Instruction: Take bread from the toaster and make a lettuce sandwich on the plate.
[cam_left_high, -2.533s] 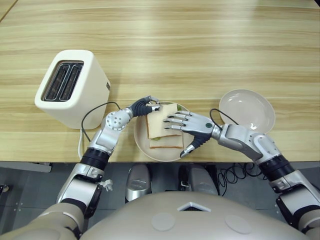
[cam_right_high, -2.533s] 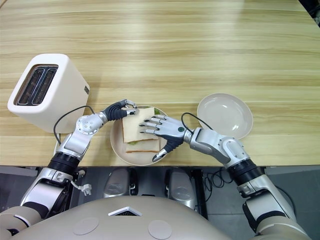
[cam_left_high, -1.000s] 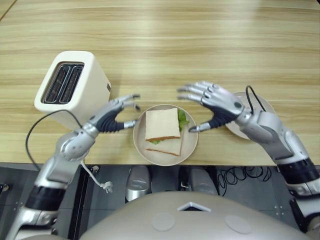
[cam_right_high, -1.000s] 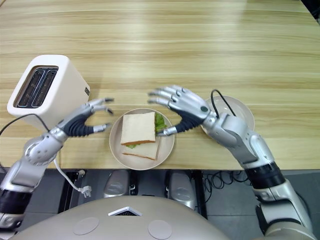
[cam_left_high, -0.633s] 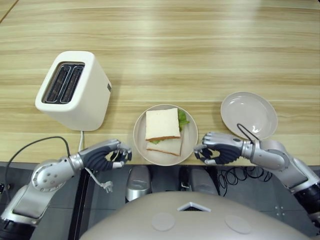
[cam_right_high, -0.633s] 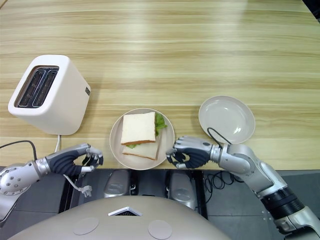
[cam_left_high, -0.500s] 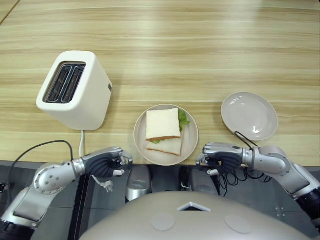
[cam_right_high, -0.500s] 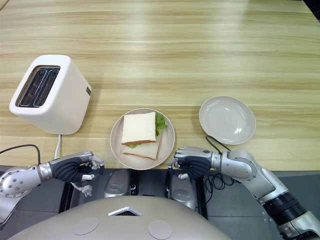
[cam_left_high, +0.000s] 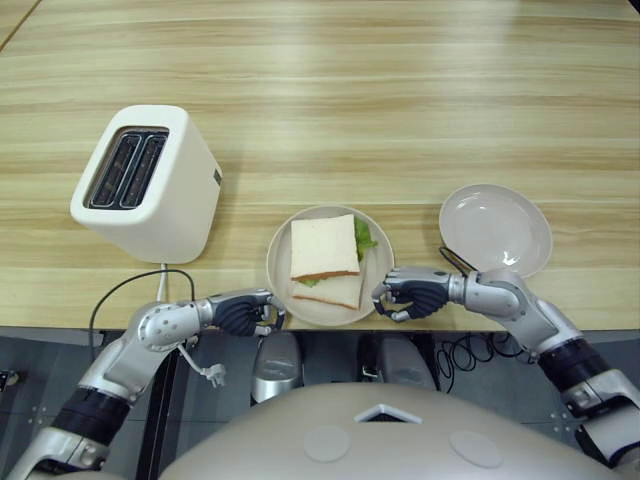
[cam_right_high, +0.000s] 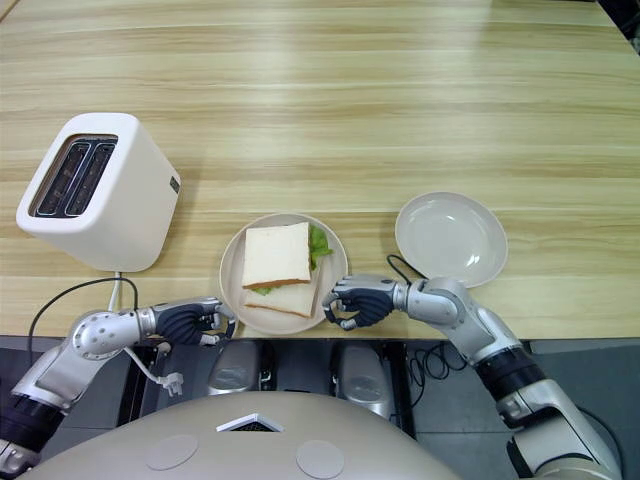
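Observation:
A sandwich (cam_left_high: 326, 258) of two white bread slices with green lettuce (cam_left_high: 364, 238) poking out on the right lies on a beige plate (cam_left_high: 283, 286) at the table's near edge. The white toaster (cam_left_high: 145, 182) stands to the left, both slots dark. My left hand (cam_left_high: 244, 312) sits at the table edge just left of the plate, fingers curled, holding nothing. My right hand (cam_left_high: 414, 295) is at the plate's right rim, fingers curled, holding nothing that I can see.
A second beige plate (cam_left_high: 496, 228) sits bare at the right. The toaster's white cord (cam_left_high: 125, 290) hangs off the table's front edge by my left arm. Open wooden table stretches behind everything.
Both hands lifted off the sandwich, dropped to the table's front edge with fingers curling, and have now moved inward to either side of the plate. The sandwich stays put.

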